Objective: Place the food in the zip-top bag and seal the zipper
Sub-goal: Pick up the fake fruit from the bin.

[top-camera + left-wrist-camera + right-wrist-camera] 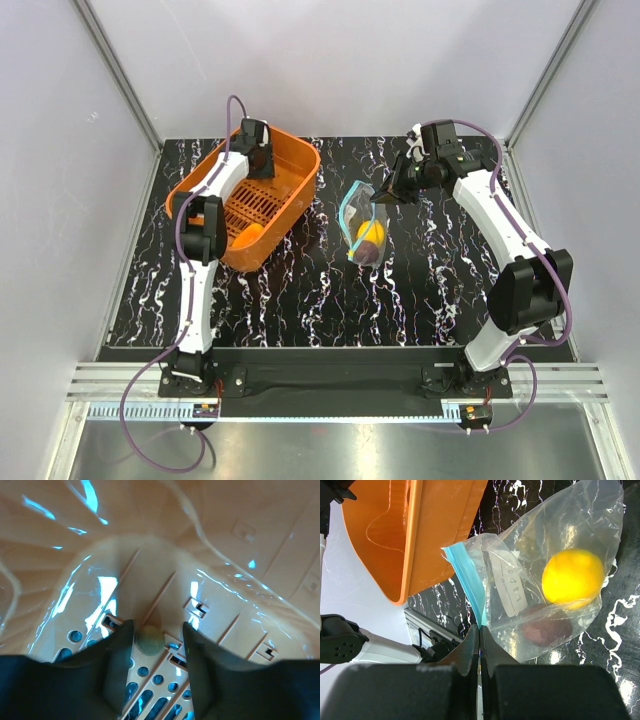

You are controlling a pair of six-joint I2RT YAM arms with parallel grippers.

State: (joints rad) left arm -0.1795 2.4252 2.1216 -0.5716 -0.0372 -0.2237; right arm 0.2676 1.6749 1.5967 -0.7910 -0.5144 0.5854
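top view: the zip-top bag (365,225) lies mid-counter (300,300) with 2 pieces of food (370,234) inside, its zipper (343,215) running near-to-far along the left edge, the right claw (386,192) partway along it, and the left claw (262,157) well apart inside the orange basket (305,165), where 1 yellow-orange piece (250,235) appears to lie. left wrist view: fingers apart, holding nothing. right wrist view: fingers pressed together partway along the zipper, the strip leading straight away, so the right arm looks to be holding the bag's mouth open.

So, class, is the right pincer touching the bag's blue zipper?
Touching. The right wrist view shows the right pincer shut on the zipper, whose strip runs between its closed fingers.
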